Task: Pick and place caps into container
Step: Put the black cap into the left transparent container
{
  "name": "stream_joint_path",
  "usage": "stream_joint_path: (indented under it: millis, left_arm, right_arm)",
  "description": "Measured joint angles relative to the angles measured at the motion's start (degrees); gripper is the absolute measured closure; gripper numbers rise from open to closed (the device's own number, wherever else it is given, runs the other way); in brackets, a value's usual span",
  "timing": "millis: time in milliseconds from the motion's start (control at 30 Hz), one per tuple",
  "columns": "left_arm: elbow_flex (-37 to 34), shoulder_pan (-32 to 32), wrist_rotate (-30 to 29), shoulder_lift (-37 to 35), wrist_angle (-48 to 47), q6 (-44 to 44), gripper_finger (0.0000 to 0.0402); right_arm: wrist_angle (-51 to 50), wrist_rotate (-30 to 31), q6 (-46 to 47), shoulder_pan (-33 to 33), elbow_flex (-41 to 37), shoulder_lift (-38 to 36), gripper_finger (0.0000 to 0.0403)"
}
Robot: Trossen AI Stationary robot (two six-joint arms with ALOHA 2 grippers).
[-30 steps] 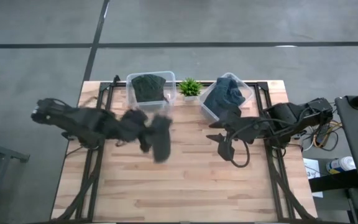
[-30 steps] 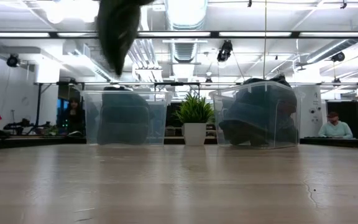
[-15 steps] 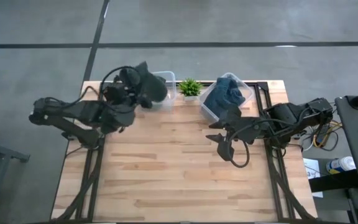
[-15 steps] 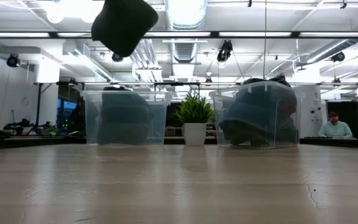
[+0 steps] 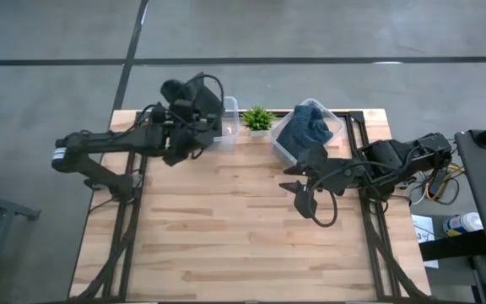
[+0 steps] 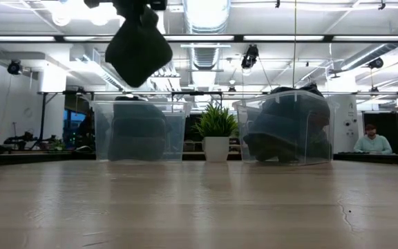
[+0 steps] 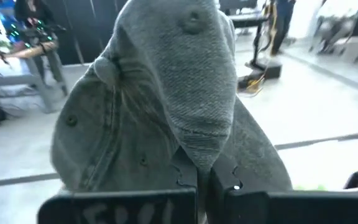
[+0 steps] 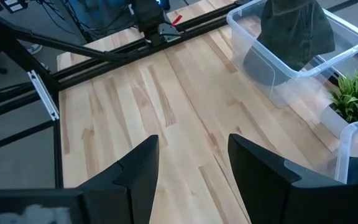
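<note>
Step in hand: placing. Left claw (image 5: 194, 110) clenched on an olive-green cap (image 6: 138, 47), held in the air above the left container (image 6: 139, 131), at the bench's (image 5: 243, 228) far edge. Next move, by judgement: lower over the opening and let go, so the floppy fabric falls inside the rim.

Left container: clear tub, dark caps already inside.

Right container (image 6: 287, 128): clear tub, heaped with slate-blue caps (image 5: 309, 127).

Right claw (image 8: 190, 163): fingers spread, empty, waiting over the bench near the right container.

Potted plant (image 6: 217, 131): between the tubs.
</note>
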Motion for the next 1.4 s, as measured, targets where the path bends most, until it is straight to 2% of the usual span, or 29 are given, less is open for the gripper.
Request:
stream_joint_path:
  millis: [400,700,867,1100,1400]
  left_arm:
    - [0.0,3.47,-1.68,6.49,-1.53,7.96,0.0401]
    - [0.0,3.67,-6.84,5.35,-4.57,5.53,0.0401]
    - [-0.21,4.11,-7.54,5.19,-6.18,5.27,0.0401]
    - [-3.81,4.62,-7.58,5.41,-8.97,4.3,0.0401]
    - [-9.07,4.83,-7.7,5.52,-9.02,11.45,0.0401]
  right_arm:
    - [0.0,0.02,-0.02,0.0,0.0,0.01,0.0216]
    - [-0.11,0.02,0.18,-0.02,0.0,0.02,0.0216]
    - [-0.22,0.02,0.18,-0.02,0.0,0.01,0.0216]
    - [-0.37,0.0,0.19,-0.02,0.0,0.02,0.0216]
    - [-0.39,-0.02,0.37,-0.04,0.0,0.0,0.0216]
